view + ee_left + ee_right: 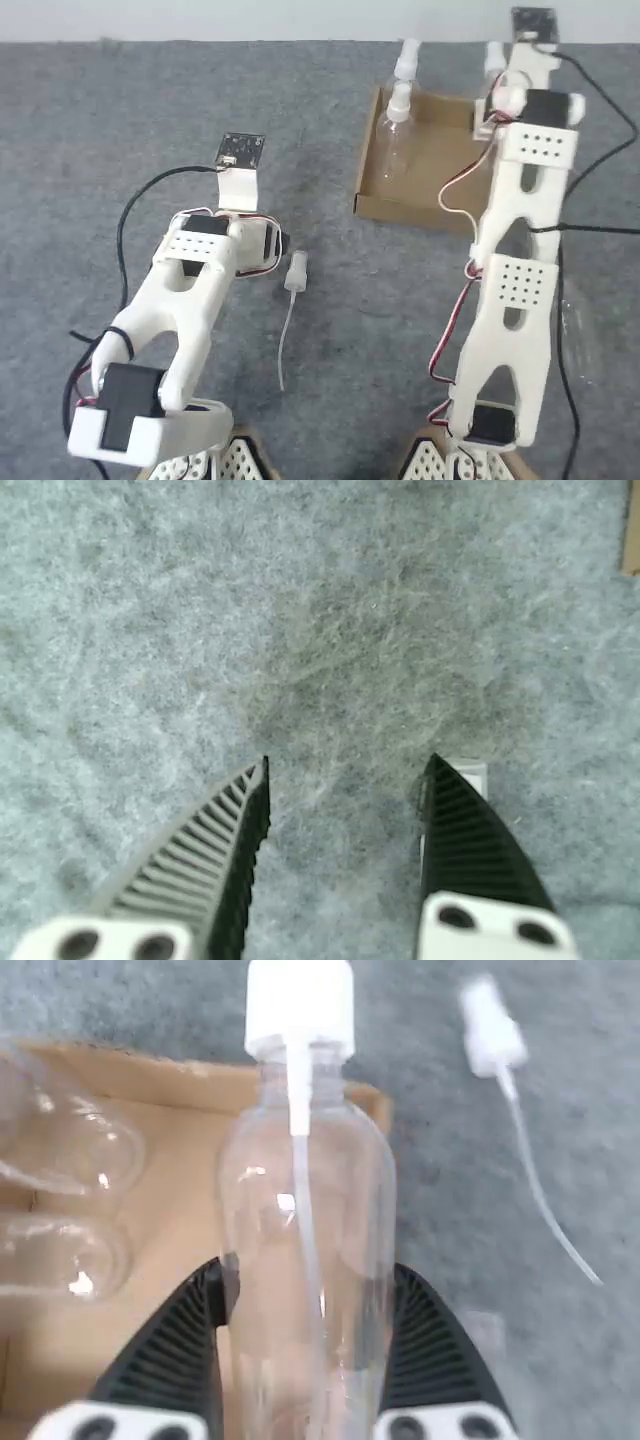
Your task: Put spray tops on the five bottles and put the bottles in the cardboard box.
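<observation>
A clear plastic bottle (300, 1210), with a white spray top (300, 1005) on its neck and the dip tube running down inside, is held by its body between the fingers (175, 1350) of the right gripper (308, 1278), over the edge of the shallow brown cardboard box (400, 212). Two more clear bottles (60, 1150) lie side by side in the box. A loose spray top (296, 272), white with a long thin tube, lies on the grey tabletop (120, 120), apart from the box

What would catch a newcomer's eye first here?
The right gripper has its jaws shut on a clear bottle capped with a white spray top, held at the edge of the cardboard box. A loose spray top with its long tube lies on the grey mat between the arms. The left gripper hangs open above bare mat.
</observation>
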